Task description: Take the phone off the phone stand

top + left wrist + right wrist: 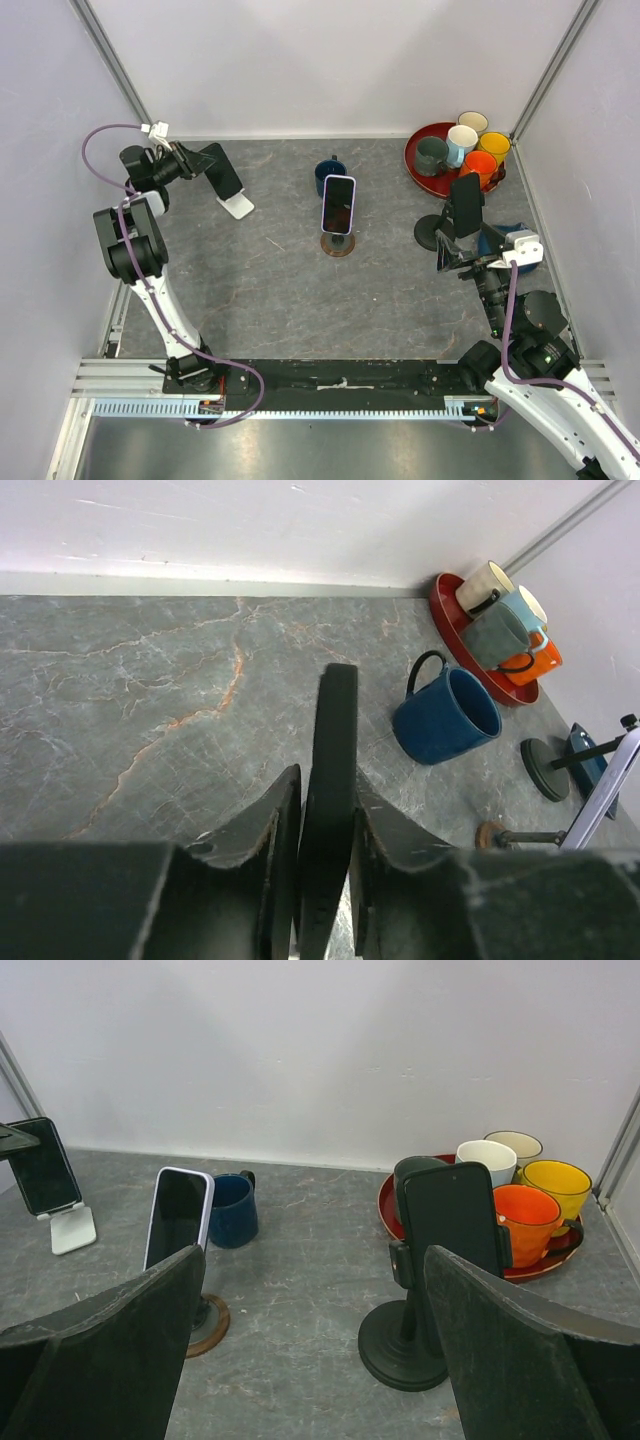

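- A grey, marble-veined bench [270, 290] fills the floor of a cell. Pale walls close its back and both sides, and the arm bases sit along the near edge.
- The middle of the bench, in front of the arms, is bare stone pattern with room to move. The objects stand towards the back half.
- The left gripper [197, 160] reaches to the back-left corner, close to the left wall. Its dark, curved jaws are clamped on the phone, one pressing each flat face.
- The right gripper [315, 1280] hovers at the right side, near the side wall, with its jaws spread wide apart and holding nothing.
- A round red tray [413, 165] sits in the back-right corner and carries five glossy mugs [462, 145].
- The phone [222, 170] is a thin, flat, black slab with a dark screen, standing tilted at the back left. Its lower edge meets the white stand [238, 207], a small, bent, matte piece lying on the bench.
- A lavender-cased phone [338, 203] stands mid-bench on a stem with a round wooden base.
- A third phone [466, 203], black, sits clipped on a black post with a round base, just ahead of the right gripper.
- A blue mug [328, 175] stands just behind the lavender-cased phone.
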You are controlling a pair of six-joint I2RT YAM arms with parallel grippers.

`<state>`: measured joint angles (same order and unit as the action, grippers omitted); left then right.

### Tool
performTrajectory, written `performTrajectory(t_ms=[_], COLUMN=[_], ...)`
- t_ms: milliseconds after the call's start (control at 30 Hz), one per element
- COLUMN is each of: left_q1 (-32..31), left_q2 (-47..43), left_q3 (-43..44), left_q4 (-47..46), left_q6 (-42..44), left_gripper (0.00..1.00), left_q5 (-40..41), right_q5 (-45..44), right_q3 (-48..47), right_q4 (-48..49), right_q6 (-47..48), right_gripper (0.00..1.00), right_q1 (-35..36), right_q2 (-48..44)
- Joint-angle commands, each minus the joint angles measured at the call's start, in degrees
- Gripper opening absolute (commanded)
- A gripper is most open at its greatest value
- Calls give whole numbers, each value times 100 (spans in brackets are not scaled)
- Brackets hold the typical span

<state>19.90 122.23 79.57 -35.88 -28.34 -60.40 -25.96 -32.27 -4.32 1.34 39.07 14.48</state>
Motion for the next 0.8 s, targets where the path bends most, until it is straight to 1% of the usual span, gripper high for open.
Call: performTrajectory(t_ms=[0, 33, 67, 133, 367, 433, 467, 633, 767], left_q1=[-21, -13, -13, -13, -13, -13, -4, -4, -13], left_q2=[-138, -165, -182, -226, -551, -700, -753, -1052, -1394], left_q3=[173, 173, 164, 182, 15, -47, -73, -179, -424], left_q4=[-7, -7, -7, -7, -121, -121, -130, 11, -191], left_q6=[74, 83, 83, 48, 82, 144, 197, 478, 496], left_gripper=[26, 23, 17, 13, 7, 5, 2, 2, 2], left_q5=[-209, -218, -226, -227, -183, -130, -60, 169, 397], right_q5=[73, 73, 82, 82, 134, 152, 152, 179, 231], right_q3=[-7, -16, -16, -16, -33, -34, -34, -60, -69], right_q4=[150, 150, 150, 142, 133, 133, 124, 98, 89], right_q6=[41, 41, 41, 24, 6, -3, 6, -20, -29], right_gripper=[98, 98, 98, 98, 98, 98, 98, 98, 98], right_q1=[13, 13, 22, 13, 13, 13, 13, 13, 13], right_q2=[29, 29, 29, 20, -24, -50, -42, -77, -86])
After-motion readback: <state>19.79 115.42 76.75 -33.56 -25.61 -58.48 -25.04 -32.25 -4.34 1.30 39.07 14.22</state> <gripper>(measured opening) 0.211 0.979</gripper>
